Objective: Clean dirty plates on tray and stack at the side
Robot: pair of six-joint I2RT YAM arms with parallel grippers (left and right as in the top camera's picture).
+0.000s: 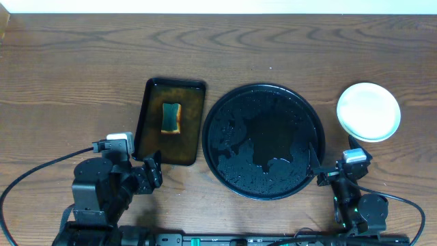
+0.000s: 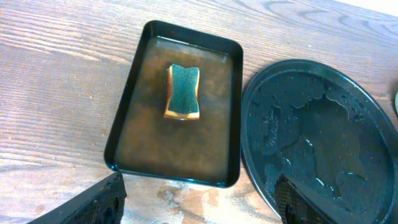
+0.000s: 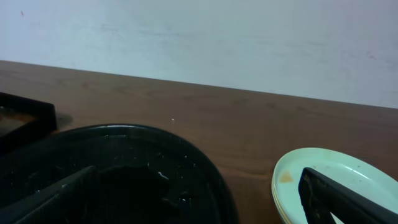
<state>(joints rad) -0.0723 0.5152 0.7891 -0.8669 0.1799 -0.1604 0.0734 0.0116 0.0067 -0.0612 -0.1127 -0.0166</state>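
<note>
The plates [image 1: 369,111] sit stacked on the bare wood to the right of the tray, a pale mint-white one on top; the stack also shows in the right wrist view [image 3: 336,180] with a yellow edge beneath. The round black tray [image 1: 265,141] holds only water drops and no plates; it also shows in the left wrist view [image 2: 323,137] and the right wrist view [image 3: 143,180]. My left gripper [image 2: 199,208] is open and empty over the wood in front of the rectangular tray. My right gripper [image 3: 199,208] is open and empty at the round tray's near right edge.
A dark rectangular tray [image 1: 171,121] of brownish water holds a green and yellow sponge [image 1: 171,117], left of the round tray; it also shows in the left wrist view [image 2: 180,102] with its sponge [image 2: 183,91]. A wet patch [image 2: 205,193] lies in front of it.
</note>
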